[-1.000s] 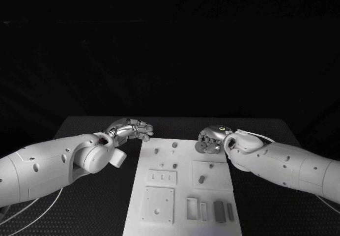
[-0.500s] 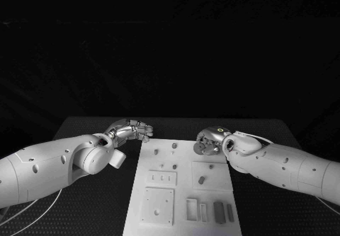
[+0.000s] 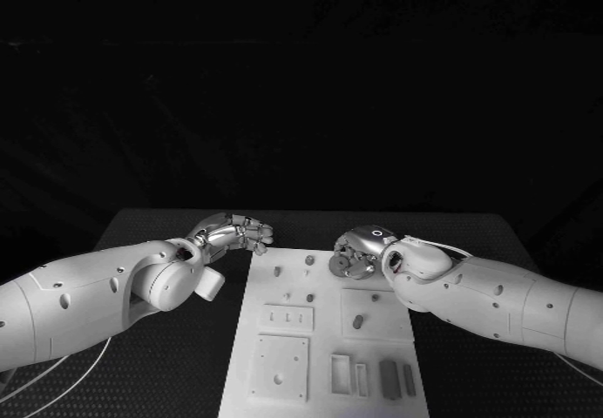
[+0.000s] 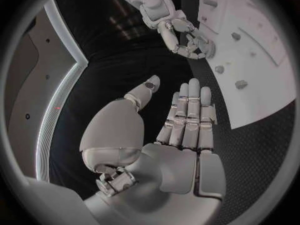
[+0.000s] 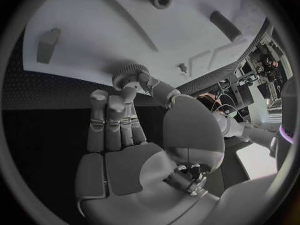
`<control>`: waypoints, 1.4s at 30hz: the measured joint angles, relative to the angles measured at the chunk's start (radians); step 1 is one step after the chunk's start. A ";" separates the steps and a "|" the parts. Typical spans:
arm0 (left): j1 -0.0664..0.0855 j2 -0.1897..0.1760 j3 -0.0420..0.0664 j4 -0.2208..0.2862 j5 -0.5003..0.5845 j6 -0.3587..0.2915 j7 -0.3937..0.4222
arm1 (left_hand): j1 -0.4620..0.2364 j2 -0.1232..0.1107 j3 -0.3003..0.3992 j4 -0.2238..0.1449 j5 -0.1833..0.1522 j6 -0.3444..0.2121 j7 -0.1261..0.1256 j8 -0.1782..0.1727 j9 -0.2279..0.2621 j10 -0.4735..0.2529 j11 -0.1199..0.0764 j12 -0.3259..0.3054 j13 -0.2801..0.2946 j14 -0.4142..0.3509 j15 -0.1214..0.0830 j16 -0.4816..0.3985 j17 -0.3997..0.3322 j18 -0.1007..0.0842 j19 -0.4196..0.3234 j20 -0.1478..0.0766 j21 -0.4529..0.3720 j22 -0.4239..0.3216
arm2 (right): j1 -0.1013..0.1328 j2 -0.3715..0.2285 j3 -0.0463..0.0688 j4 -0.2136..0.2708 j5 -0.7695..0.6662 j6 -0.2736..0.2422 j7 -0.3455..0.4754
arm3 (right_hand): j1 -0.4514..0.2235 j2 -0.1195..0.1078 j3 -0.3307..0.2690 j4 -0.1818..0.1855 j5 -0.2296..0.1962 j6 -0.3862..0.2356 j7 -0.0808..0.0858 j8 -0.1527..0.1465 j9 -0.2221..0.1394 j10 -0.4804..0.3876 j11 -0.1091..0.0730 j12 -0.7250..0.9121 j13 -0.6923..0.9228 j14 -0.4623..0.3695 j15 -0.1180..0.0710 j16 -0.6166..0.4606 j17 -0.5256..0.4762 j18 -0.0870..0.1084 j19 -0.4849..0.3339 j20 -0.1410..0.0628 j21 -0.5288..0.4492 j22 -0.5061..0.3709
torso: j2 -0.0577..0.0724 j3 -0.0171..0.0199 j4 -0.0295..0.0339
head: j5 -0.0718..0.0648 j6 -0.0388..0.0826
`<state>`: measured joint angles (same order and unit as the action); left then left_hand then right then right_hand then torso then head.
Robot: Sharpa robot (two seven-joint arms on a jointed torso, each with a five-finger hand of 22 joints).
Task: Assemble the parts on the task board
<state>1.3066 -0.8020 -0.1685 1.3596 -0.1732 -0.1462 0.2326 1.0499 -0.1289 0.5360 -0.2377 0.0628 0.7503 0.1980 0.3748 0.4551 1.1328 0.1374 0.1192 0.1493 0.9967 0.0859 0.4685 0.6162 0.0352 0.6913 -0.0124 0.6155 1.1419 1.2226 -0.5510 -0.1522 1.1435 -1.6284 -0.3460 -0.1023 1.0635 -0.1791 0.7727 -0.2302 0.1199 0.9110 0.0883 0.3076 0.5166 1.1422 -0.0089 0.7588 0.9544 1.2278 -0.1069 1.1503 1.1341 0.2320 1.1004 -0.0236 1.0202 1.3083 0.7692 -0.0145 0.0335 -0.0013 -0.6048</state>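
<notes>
right hand point(image 3: 355, 255) pinches a small gear point(image 5: 128, 75) over the board point(image 3: 329, 348) at its 1 o'clock corner; next, lower it onto a peg. left hand point(image 3: 233, 232) hovers empty, fingers straight, at 11 o'clock.

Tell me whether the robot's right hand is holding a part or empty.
Holding. In the right wrist view the right hand pinches a small toothed gear between thumb and fingertips, just off the task board.

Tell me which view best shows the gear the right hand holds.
The right wrist view: the gear sits pinched at the right hand fingertips, teeth visible. The head view shows it small and dim; the left wrist view shows it mostly behind the fingers.
</notes>
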 measured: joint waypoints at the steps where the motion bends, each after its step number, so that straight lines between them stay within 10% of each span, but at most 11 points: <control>1: 0.000 0.000 0.000 0.000 0.000 0.000 0.000 | 0.000 0.000 0.000 0.000 0.000 0.000 0.000 0.000 0.000 0.000 0.000 0.000 0.000 0.000 0.000 0.000 0.000 0.000 0.000 0.000 0.000 0.000 | 0.000 0.002 0.000 0.004 -0.004 -0.004 -0.003 | 0.000 0.000 0.000 0.000 0.000 0.000 0.000 0.000 0.000 0.000 0.000 0.000 0.000 0.000 0.000 0.000 0.000 0.000 0.000 0.000 0.000 0.000 | 0.000 -0.0005 0.0005 | 0.000 0.000; 16: 0.000 -0.003 0.000 0.003 -0.001 -0.001 -0.003 | 0.000 0.000 0.000 0.000 0.000 0.000 0.000 0.000 0.001 0.000 0.000 0.000 0.000 0.000 0.000 0.000 0.001 0.000 0.000 0.000 0.000 -0.001 | -0.001 0.058 0.000 0.052 -0.080 -0.064 -0.050 | 0.008 -0.019 0.015 0.014 -0.012 0.004 -0.004 -0.001 0.000 0.009 -0.002 0.000 -0.013 0.006 -0.001 0.002 -0.004 0.000 0.006 -0.005 0.004 0.000 | 0.001 -0.0008 -0.0008 | 0.010 0.001; 42: 0.001 0.006 0.001 -0.002 -0.004 -0.002 -0.007 | 0.000 0.000 0.000 0.000 0.000 0.000 0.000 -0.004 0.002 0.000 0.000 0.000 0.001 0.000 0.000 0.000 0.002 0.000 0.000 0.000 0.000 -0.002 | -0.024 0.158 -0.008 -0.025 -0.098 -0.065 -0.071 | 0.008 -0.019 0.015 0.014 -0.012 0.009 -0.009 -0.013 0.000 0.011 -0.004 0.000 -0.019 0.012 -0.002 0.004 -0.007 0.000 0.011 -0.007 0.004 -0.001 | 0.001 0.0016 -0.0013 | 0.011 -0.009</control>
<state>1.3072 -0.7956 -0.1678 1.3574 -0.1777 -0.1483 0.2257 1.0499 -0.1289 0.5360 -0.2377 0.0628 0.7503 0.1981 0.3711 0.4567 1.1328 0.1374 0.1192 0.1505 0.9967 0.0859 0.4685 0.6180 0.0351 0.6913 -0.0124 0.6155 1.1402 1.1983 -0.3930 -0.1600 1.1182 -1.7260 -0.4109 -0.1735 1.0715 -0.1979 0.7873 -0.2158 0.1082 0.9204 0.0789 0.2945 0.5169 1.1532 -0.0126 0.7588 0.9357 1.2399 -0.1085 1.1538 1.1276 0.2319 1.1111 -0.0307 1.0241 1.3075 0.7705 -0.0128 0.0321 0.0094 -0.6135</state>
